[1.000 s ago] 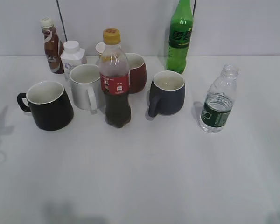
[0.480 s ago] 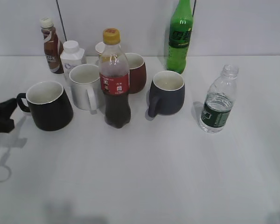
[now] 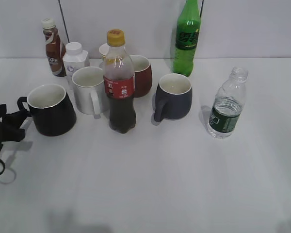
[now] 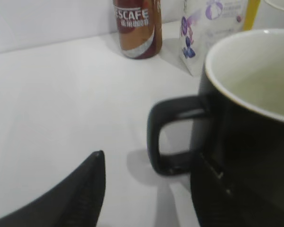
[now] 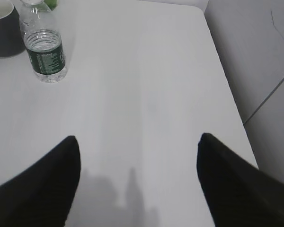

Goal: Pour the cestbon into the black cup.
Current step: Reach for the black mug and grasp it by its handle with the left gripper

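**A:** Left gripper (image 3: 20, 120) is at the far left edge of the table (image 3: 150, 184), fingers spread wide and empty, tips right by the handle of the black cup (image 3: 49, 109). From the wrist cam one finger (image 4: 80, 194) sits out on the open side of the handle, and the other is down against the cup (image 4: 241, 127) wall. Can't tell if anything's actually touching.

**B:** And what's around the cup?

**A:** Going rightwards: behind it a brown coffee bottle (image 3: 52, 47) and a white carton (image 3: 75, 58), then a white mug (image 3: 88, 90) just beside the cup. Next is the cola bottle (image 3: 120, 82) with a yellow cap, standing out front, with a dark red mug (image 3: 141, 75) tucked behind it. Then a grey-blue mug (image 3: 173, 96), handle pointing left, and a tall green bottle (image 3: 186, 36) back by the wall.

**B:** Where's the cestbon?

**A:** Cestbon (image 3: 227, 104) is on the right side, upright, no cap, partly filled, dark green label. Well apart from the black cup, with the whole cluster in between.

**B:** Right gripper?

**A:** Not in the exterior shot. In its own cam the right gripper (image 5: 137, 184) is opened wide, nothing between the fingers, over bare table. The cestbon (image 5: 42, 47) shows at the top left there, well away from it, next to the edge of the grey-blue mug (image 5: 2, 28).
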### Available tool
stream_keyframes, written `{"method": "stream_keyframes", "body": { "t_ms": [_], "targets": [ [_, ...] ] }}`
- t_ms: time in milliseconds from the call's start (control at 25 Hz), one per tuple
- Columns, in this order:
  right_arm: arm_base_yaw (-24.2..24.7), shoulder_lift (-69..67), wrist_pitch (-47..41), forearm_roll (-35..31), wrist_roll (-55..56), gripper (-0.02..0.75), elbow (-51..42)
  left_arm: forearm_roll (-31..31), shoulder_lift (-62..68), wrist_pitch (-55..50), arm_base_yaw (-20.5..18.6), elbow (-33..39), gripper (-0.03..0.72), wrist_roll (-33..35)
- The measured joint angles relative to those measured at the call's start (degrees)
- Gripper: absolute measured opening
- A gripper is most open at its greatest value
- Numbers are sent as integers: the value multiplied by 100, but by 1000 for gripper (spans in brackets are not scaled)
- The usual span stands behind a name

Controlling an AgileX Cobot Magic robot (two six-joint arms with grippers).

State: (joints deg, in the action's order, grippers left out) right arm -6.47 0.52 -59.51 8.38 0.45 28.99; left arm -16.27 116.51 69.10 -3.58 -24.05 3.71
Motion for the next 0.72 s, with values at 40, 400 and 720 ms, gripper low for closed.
{"method": "stream_keyframes", "body": {
  "t_ms": [40, 400, 720],
  "targets": [
    [0, 0, 0, 0, 0, 589, 0, -19, 49, 6, 0, -74, 437, 4],
    [0, 0, 0, 0, 0, 589, 0, -290, 415, 18, -5, -617, 363, 16],
    [0, 0, 2, 0, 0, 589, 0, -490, 599, 113, -11, -795, 72, -70]
  ]
}}
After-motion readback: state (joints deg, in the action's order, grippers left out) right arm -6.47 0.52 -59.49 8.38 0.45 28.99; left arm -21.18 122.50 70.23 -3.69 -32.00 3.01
